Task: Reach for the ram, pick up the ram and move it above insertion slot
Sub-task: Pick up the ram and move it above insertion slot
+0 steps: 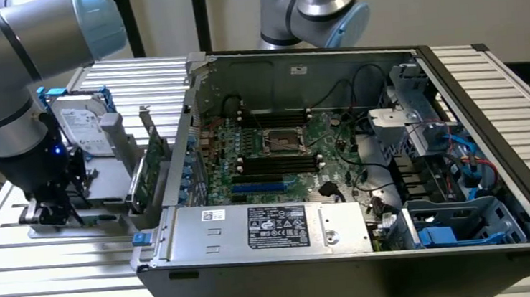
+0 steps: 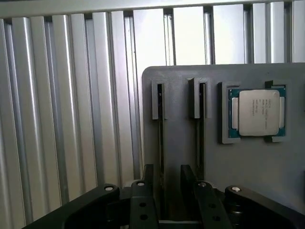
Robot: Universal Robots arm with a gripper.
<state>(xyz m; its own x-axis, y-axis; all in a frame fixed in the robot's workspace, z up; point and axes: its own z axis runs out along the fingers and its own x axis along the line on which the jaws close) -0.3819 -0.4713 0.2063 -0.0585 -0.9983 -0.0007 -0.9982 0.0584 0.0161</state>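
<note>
The open black desktop computer case (image 1: 353,270) sits on a ribbed aluminium table (image 1: 56,282). At its nine o'clock, over a grey plastic slotted holder (image 2: 238,167), the black gripper (image 2: 167,169) spreads its fingers either side of the thin ram stick (image 2: 162,138), which stands edge-on in a slot.

A: Under the claw (image 2: 167,169), tabletop (image 2: 62,119): ribbed metal slats, pale, smooth, satin sheen.
B: Noted. Directly beneath it, holder tray (image 2: 181,157): grey plastic, matt.
A: Just beyond the claw on that tray, processor (image 2: 257,112): silver metal lid, dull finish, green board rim.
B: The claw itself: black, matt; screw heads (image 2: 110,189) bright metal. Well off to its side, computer case (image 1: 353,270): dark matt outside, bare grey sheet metal inside.
</note>
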